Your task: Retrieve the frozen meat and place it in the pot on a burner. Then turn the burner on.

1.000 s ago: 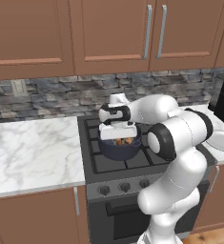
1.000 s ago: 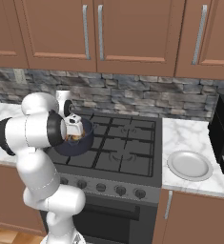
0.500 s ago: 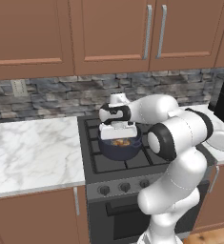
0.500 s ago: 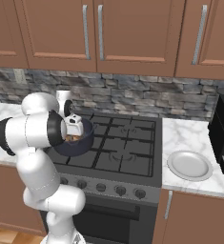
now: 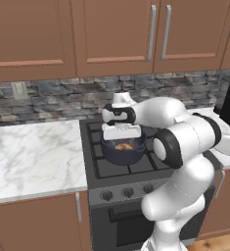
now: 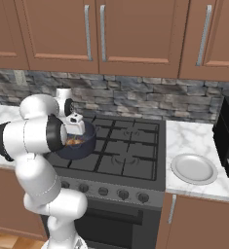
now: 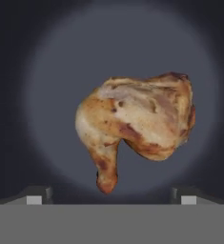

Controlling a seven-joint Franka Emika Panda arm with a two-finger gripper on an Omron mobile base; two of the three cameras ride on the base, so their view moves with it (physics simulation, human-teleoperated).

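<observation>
Orange-tan frozen meat (image 7: 137, 121) lay free on the floor of the pot (image 5: 123, 151); I had the gripper (image 7: 111, 196) directly above, jaws released wide at four and eight o'clock, since the drop looked complete.

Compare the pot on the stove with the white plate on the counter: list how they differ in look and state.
The pot is deep and dark blue-grey; the plate is flat and white.
The pot sits on the cooktop's black grate; the plate lies on the marble counter to the right of the stove.
The pot holds the frozen meat; the plate holds nothing.
Both are round and sit upright.
</observation>
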